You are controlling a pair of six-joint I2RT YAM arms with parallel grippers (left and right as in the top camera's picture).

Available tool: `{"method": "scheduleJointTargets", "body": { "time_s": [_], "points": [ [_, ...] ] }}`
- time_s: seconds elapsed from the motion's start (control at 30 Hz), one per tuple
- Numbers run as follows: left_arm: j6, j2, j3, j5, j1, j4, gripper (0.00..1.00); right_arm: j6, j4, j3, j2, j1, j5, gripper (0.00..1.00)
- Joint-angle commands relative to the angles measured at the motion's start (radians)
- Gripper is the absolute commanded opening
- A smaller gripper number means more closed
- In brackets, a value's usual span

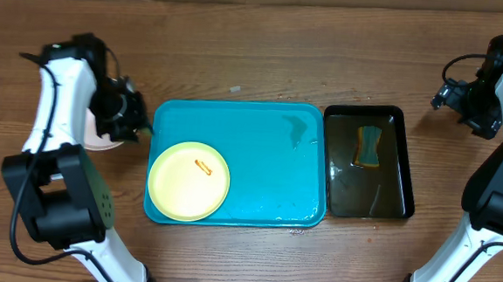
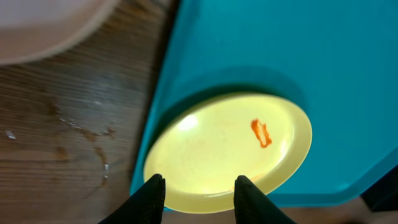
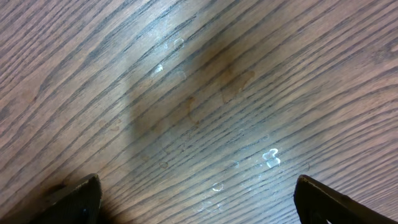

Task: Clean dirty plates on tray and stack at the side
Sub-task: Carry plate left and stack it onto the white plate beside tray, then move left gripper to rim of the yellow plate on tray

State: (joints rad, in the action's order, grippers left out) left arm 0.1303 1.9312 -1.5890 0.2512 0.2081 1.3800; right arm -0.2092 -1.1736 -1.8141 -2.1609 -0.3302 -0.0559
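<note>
One pale yellow-green plate [image 1: 188,181] [image 2: 227,152] lies in the front left corner of the turquoise tray [image 1: 268,159] [image 2: 298,50], with an orange smear [image 2: 261,132] on it. Part of a white plate [image 1: 103,141] [image 2: 43,25] shows on the wood left of the tray, mostly hidden under my left arm. My left gripper [image 1: 135,121] [image 2: 198,199] hovers between that plate and the tray's left edge, its jaws partly apart and holding nothing. Far right, my right gripper [image 1: 447,92] [image 3: 198,196] stands wide open over bare wood.
A black tray [image 1: 388,197] holding water and a sponge [image 1: 370,146] sits right against the turquoise tray's right side. Small water drops [image 3: 270,158] mark the wood under the right gripper. Wet streaks [image 2: 93,134] lie on the table left of the tray.
</note>
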Motion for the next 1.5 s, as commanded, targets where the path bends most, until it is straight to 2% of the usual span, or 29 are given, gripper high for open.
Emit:
{"method": "scheduleJointTargets", "body": {
  "time_s": [0.0,0.2,0.33,0.5,0.53,0.63,0.87,1.1,1.27,1.43,1.47],
  "points": [
    [0.007,-0.142,0.097,-0.008,-0.051,-0.032,0.39,-0.004,0.003,-0.019,0.025,0.005,-0.003,1.0],
    [0.106,-0.398,0.29,-0.046,-0.126,-0.113,0.39,-0.004,0.003,-0.019,0.025,0.005,-0.003,1.0],
    [0.153,-0.522,0.388,-0.062,-0.206,-0.14,0.43,-0.004,0.003,-0.019,0.025,0.005,-0.003,1.0],
    [0.295,-0.546,0.431,-0.315,-0.296,-0.122,0.52,-0.004,0.003,-0.019,0.025,0.005,-0.003,1.0],
    [0.325,-0.546,0.435,-0.335,-0.293,-0.115,0.5,-0.004,0.003,-0.019,0.025,0.005,-0.003,1.0],
    [0.35,-0.546,0.447,-0.328,-0.275,-0.103,0.44,-0.004,0.003,-0.019,0.025,0.005,-0.003,1.0],
    [0.418,-0.546,0.519,-0.322,-0.253,-0.115,0.43,-0.004,0.003,-0.019,0.025,0.005,-0.003,1.0],
    [0.496,-0.546,0.634,-0.301,-0.252,-0.274,0.4,-0.004,0.003,-0.019,0.025,0.005,-0.003,1.0],
    [0.503,-0.546,0.708,-0.186,-0.252,-0.392,0.38,-0.004,0.003,-0.019,0.025,0.005,-0.003,1.0],
    [0.515,-0.546,0.758,-0.193,-0.252,-0.417,0.29,-0.004,0.003,-0.019,0.025,0.005,-0.003,1.0],
    [0.523,-0.546,0.758,-0.201,-0.252,-0.417,0.3,-0.004,0.003,-0.019,0.025,0.005,-0.003,1.0]
  ]
}}
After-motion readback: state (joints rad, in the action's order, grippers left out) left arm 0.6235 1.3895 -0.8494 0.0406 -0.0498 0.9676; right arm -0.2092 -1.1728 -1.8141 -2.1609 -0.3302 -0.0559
